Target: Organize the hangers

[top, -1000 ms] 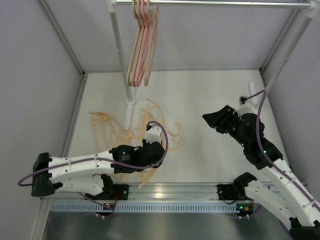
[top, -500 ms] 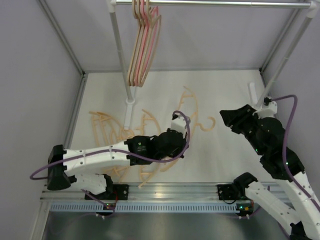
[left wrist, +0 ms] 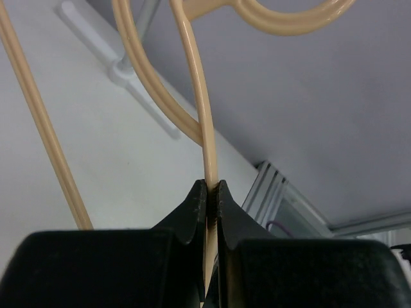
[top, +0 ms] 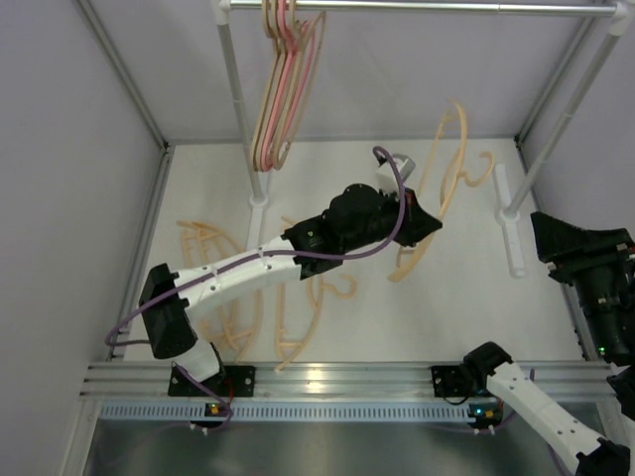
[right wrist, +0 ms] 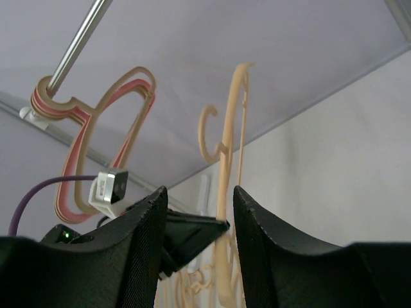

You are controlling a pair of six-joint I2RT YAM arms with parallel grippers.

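Left gripper (left wrist: 212, 189) up high, fingers pinching a thin beige plastic hanger (left wrist: 204, 128), right gripper (right wrist: 198, 196) well apart, fingers spread and empty, pink and beige hangers (top: 281, 99) on metal rail (top: 446, 7).

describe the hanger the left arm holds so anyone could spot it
In front of the metal rail, right of its middle, a plain beige hanger is held in the air by the left gripper. The other hangers hang at the rail's left end or lie on the table.
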